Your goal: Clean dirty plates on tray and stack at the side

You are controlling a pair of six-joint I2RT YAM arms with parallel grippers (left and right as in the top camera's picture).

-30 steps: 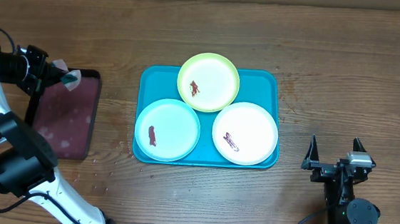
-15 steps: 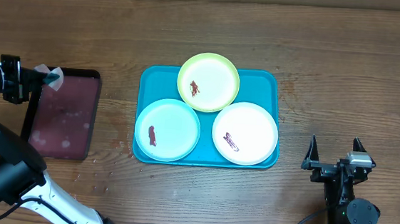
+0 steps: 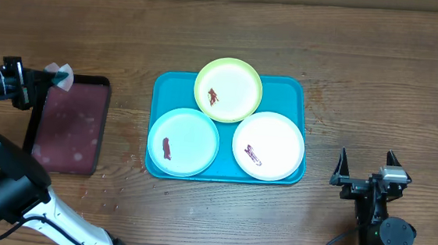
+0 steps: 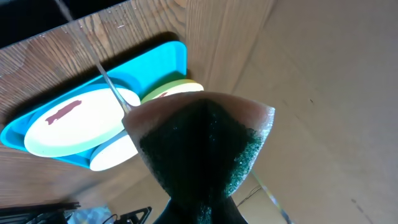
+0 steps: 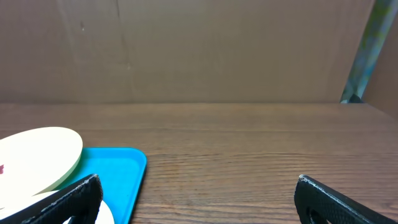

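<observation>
Three plates lie on the turquoise tray (image 3: 296, 89): yellow-green (image 3: 228, 89) at the back, light blue (image 3: 183, 141) front left, white (image 3: 269, 145) front right, each with a reddish-brown smear. My left gripper (image 3: 38, 86) is at the far left, shut on a dark green sponge (image 3: 61, 73) held off the table by the maroon tray's back corner. In the left wrist view the sponge (image 4: 199, 143) hides my left gripper (image 4: 200, 208), with the tray (image 4: 168, 53) and plates behind. My right gripper (image 3: 366, 178) is open and empty, right of the tray; it also shows in the right wrist view (image 5: 199, 202).
A dark maroon black-rimmed tray (image 3: 70, 126) lies left of the turquoise tray. In the right wrist view the tray's corner (image 5: 121, 168) and a pale plate (image 5: 37, 155) sit at the left, with bare wood ahead and a brown wall behind.
My left gripper has swung left from over the maroon tray's back corner towards the table's left edge, still holding the sponge. The right arm and the plates have not moved.
</observation>
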